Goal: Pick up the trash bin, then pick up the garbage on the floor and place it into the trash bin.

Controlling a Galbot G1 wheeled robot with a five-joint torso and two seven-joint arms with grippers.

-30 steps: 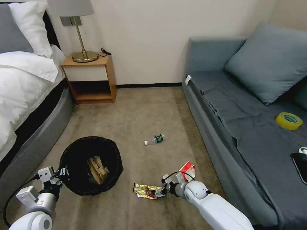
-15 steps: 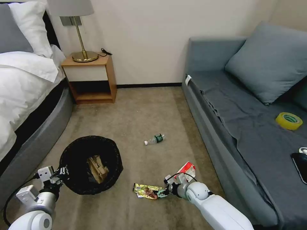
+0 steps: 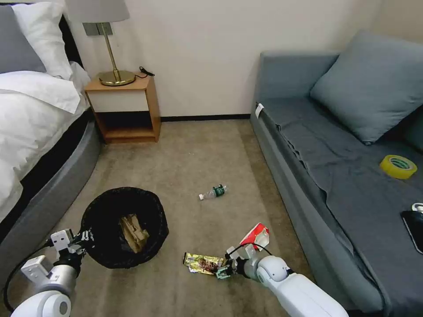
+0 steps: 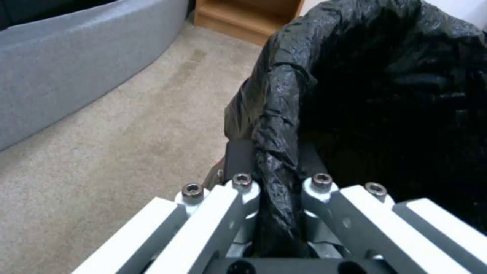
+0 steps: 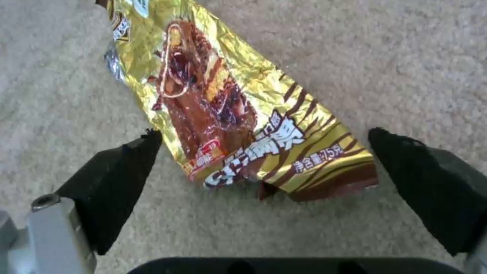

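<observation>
The trash bin, round and lined with a crinkled black bag, stands on the carpet at the lower left with tan crumpled paper inside. My left gripper is shut on the bin's rim, the bag pinched between its fingers. A gold wrapper lies flat on the floor. My right gripper is open, its black pads straddling the near end of the gold wrapper. A red-and-white packet lies just beyond the right wrist. A small clear bottle with a green label lies farther off.
A grey sofa runs along the right with a yellow tape roll and a black phone on it. The bed is on the left, a wooden nightstand with a lamp at the back. Open carpet lies between them.
My right gripper has dropped lower and nearer to me over the gold wrapper's end. The left gripper and the bin stay where they were.
</observation>
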